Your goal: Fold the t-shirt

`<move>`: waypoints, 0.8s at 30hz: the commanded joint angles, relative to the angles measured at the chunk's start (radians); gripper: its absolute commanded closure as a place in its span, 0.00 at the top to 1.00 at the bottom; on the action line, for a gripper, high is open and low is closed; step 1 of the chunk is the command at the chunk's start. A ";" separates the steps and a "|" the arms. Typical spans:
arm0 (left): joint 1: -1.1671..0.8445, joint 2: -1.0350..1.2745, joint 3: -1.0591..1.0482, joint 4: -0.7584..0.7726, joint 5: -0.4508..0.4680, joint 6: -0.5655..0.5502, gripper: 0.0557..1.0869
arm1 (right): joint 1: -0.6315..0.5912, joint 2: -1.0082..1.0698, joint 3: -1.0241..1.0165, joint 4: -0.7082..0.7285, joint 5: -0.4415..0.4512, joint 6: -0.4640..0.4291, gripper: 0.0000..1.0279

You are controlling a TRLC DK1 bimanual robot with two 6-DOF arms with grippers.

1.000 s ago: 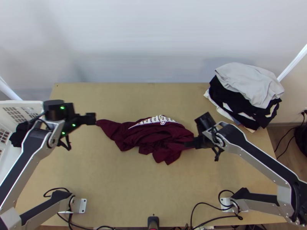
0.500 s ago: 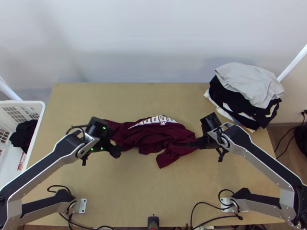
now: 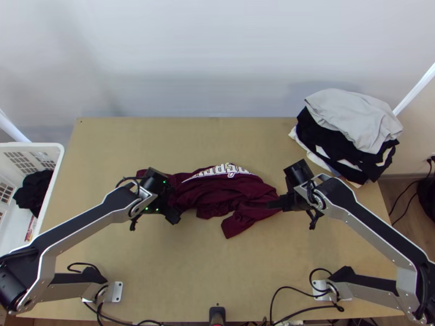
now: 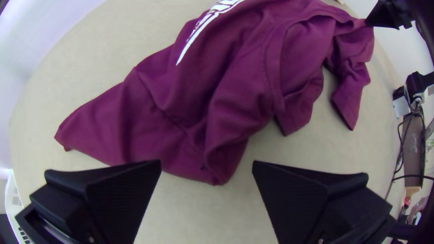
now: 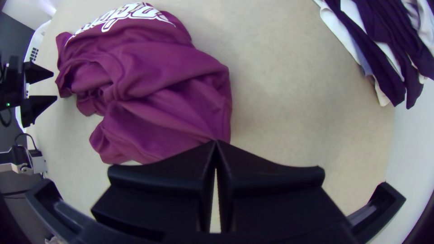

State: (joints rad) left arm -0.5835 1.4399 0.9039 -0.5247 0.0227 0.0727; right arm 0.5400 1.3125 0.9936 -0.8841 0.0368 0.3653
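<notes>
In the top view, the maroon t-shirt (image 3: 228,193) lies bunched mid-table, its white lettering toward the far side. My left gripper (image 3: 175,211) is at the shirt's left part, on its near side. The left wrist view has the left gripper (image 4: 207,169) with fingers wide apart, a fold of the shirt (image 4: 181,104) lying just beyond the gap. At the shirt's right end is my right gripper (image 3: 273,205). Seen from its own wrist, the right gripper (image 5: 216,143) has its fingertips together on the edge of the shirt (image 5: 158,86).
A pile of grey, black and white clothes (image 3: 353,125) lies at the table's far right corner. Beyond the left edge stands a white basket (image 3: 57,149) with dark cloth (image 3: 35,190) inside. Cables (image 3: 293,290) run along the near edge.
The left arm has swung from the shirt's left tip toward the near side and then rightward, leaving the tip on the table. My right gripper shifted slightly right at first, drawing the shirt's right end along.
</notes>
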 commanded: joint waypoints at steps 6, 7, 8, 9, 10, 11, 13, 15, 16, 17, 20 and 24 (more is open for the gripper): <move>0.039 0.042 -0.056 0.319 0.003 0.012 0.04 | -0.015 -0.001 0.004 -0.010 0.009 -0.005 0.03; 0.048 0.045 -0.039 0.324 0.003 0.010 0.04 | -0.015 -0.001 0.007 -0.010 0.008 -0.006 0.03; 0.067 0.047 -0.019 0.324 0.003 -0.004 0.04 | -0.015 -0.001 0.011 -0.010 0.009 -0.005 0.03; 0.085 0.043 0.003 0.324 0.003 -0.017 0.04 | -0.015 -0.001 0.016 -0.010 0.009 -0.005 0.03; 0.102 0.039 0.029 0.316 0.003 -0.031 0.04 | -0.017 -0.001 0.023 -0.010 0.009 -0.005 0.03; 0.120 0.028 0.053 0.311 0.003 -0.044 0.04 | -0.018 -0.001 0.033 -0.010 0.009 -0.005 0.03; 0.157 -0.003 0.109 0.298 0.002 -0.062 0.04 | -0.023 -0.001 0.054 -0.006 0.009 -0.005 0.03; 0.188 -0.030 0.184 0.253 0.002 -0.071 0.04 | -0.037 -0.001 0.086 0.000 0.011 -0.009 0.03; 0.205 -0.041 0.225 0.232 0.002 -0.082 0.04 | -0.043 -0.001 0.106 0.005 0.011 -0.012 0.03; 0.221 -0.047 0.271 0.204 0.002 -0.086 0.04 | -0.049 -0.002 0.128 0.014 0.012 -0.012 0.03; 0.261 -0.061 0.418 0.127 0.002 -0.114 0.04 | -0.066 -0.004 0.203 0.051 0.028 -0.022 0.03; 0.284 -0.069 0.598 0.055 -0.013 -0.134 0.04 | -0.072 -0.009 0.316 0.111 0.049 -0.032 0.03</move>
State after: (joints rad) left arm -0.3141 1.4059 1.3842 -0.4316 0.0216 -0.0311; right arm 0.4770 1.3125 1.2247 -0.7944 0.0643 0.3496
